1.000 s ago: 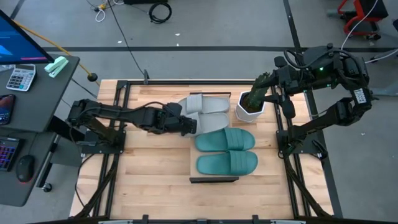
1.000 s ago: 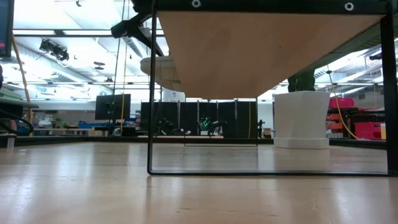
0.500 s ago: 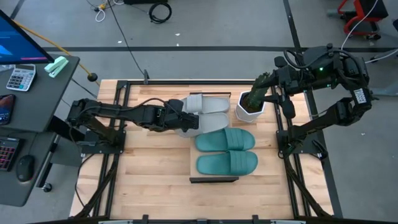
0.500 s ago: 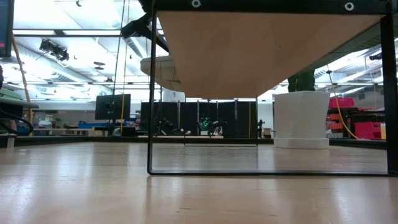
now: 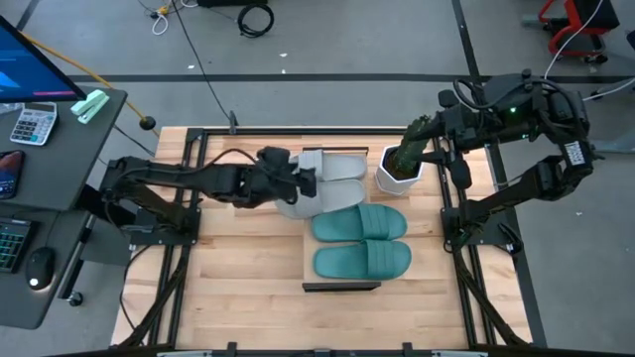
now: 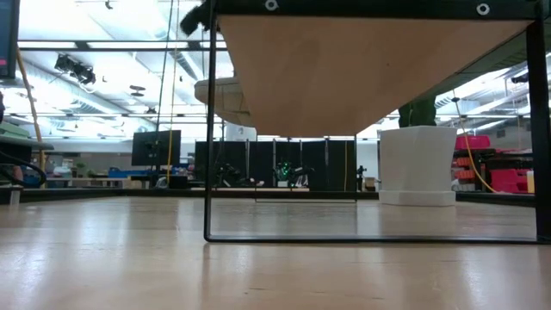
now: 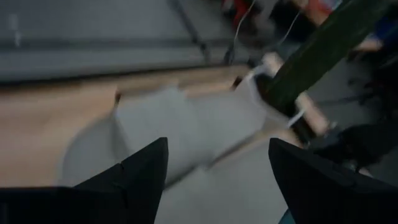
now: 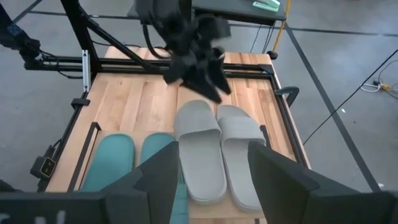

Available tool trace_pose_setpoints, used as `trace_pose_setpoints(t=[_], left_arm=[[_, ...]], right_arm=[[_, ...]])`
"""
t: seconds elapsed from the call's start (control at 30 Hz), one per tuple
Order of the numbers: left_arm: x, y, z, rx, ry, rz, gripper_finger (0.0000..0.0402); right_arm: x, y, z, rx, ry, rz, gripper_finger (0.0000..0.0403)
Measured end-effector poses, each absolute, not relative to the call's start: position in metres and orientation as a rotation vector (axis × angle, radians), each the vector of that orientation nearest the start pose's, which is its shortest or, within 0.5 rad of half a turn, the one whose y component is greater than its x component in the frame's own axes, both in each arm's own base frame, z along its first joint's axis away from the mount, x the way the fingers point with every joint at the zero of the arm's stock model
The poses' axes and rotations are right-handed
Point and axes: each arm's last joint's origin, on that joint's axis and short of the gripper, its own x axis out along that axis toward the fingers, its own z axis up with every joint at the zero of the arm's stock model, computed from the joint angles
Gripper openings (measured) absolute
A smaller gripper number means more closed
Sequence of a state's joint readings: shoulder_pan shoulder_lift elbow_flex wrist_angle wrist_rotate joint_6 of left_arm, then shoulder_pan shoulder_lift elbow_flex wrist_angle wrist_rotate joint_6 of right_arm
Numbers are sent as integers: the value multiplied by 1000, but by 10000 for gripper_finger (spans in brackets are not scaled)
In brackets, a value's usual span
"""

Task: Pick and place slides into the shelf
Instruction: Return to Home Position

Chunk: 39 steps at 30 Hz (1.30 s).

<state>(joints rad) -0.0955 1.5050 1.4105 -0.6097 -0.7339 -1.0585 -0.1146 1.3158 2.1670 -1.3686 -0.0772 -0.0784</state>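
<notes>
Wooden planks make up the table you see from above, with a low shelf at its centre. All four slides lie side by side across the shelf top, stacked down the middle of the frame. The two grey slides are toward the top. The two teal slides are below them, nearer the shelf's dark end frame. Each pair lies close together, strap beside strap. In the low view you look up at the pale underside of the shelf plank, and one rounded grey slide end juts out past the dark leg at left centre.

The left gripper is just left of centre in the overhead frame, at the left ends of the grey slides. Seen from the right wrist, it is raised above the table and clear of the slides. Its two fingers are spread wide with nothing between them; through the gap its own wrist camera shows a blurred grey slide.

The right arm is folded at the upper right of the overhead frame. The right gripper is near a white pot holding a green plant, which stands on the table just right of the grey slides. Its fingers are also parted and hold nothing.
</notes>
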Motion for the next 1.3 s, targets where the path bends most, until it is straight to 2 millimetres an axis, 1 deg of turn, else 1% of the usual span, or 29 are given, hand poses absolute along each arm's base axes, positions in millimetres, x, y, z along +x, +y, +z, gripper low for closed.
trace_pose_setpoints(t=[0.13, 0.23, 0.3, 0.4, 0.47, 0.57, 0.7, 0.77, 0.83, 0.9, 1.0, 1.03, 1.07, 1.17, 1.23, 1.3], left_arm=[[323, -23, 365, -580, 109, 850, 282], [329, -31, 379, -492, 40, 761, 273], [334, -33, 386, -436, -18, 666, 259], [340, -36, 384, -361, -128, 503, 228], [341, -33, 381, -353, -208, 391, 205], [341, -24, 372, -362, -307, 220, 170], [337, -12, 358, -345, -366, 102, 128], [331, -7, 357, -328, -365, 46, 107], [325, -4, 358, -313, -365, -5, 84], [320, -1, 359, -287, -345, -53, 58], [312, 1, 361, -244, -279, -84, 15], [307, 1, 363, -234, -258, -90, 8], [304, 1, 365, -219, -245, -91, 8], [291, 2, 369, -169, -177, -79, 11], [285, 3, 373, -142, -171, -79, 6], [273, 5, 375, -138, -158, -94, 5]], right_arm=[[143, -14, 535, -25, 530, -17, 199], [133, -14, 536, -6, 522, -38, 199], [128, -13, 536, 7, 513, -44, 199], [121, -12, 536, 36, 502, -53, 195], [116, -12, 535, 48, 493, -62, 192], [111, -11, 533, 75, 483, -73, 187], [106, -11, 524, 125, 449, -84, 174], [103, -10, 515, 165, 442, -77, 158], [100, -9, 504, 203, 432, -69, 131], [97, -9, 492, 241, 421, -72, 94], [91, -8, 474, 290, 406, -80, 26], [89, -8, 469, 303, 391, -81, 14], [86, -8, 465, 321, 375, -84, 10], [79, -8, 453, 372, 329, -117, 18], [75, -8, 447, 392, 290, -140, 11], [74, -8, 441, 412, 261, -157, 5]])
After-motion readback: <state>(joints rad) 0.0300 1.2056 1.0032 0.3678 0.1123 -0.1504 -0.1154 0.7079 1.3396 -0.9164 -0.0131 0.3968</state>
